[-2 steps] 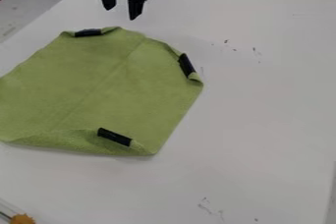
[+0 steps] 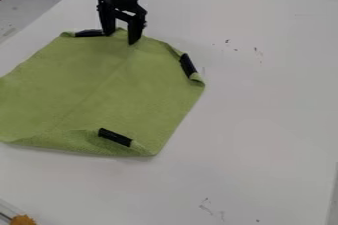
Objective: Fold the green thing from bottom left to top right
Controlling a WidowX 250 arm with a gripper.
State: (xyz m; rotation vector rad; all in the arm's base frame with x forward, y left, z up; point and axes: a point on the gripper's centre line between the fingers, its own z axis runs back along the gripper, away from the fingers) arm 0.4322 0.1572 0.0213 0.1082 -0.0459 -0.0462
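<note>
The green cloth [image 2: 99,86] lies on the white desk [image 2: 264,105]. The black tool [image 2: 121,38] is over the cloth's far edge, with its two fingers spread apart.

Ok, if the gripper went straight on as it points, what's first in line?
The green cloth, likely near its top edge; the gripper points down there, open. Whether it already touches the cloth is unclear.

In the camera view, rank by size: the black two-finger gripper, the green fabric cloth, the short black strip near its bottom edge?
1. Green fabric cloth
2. Black two-finger gripper
3. Short black strip
</note>
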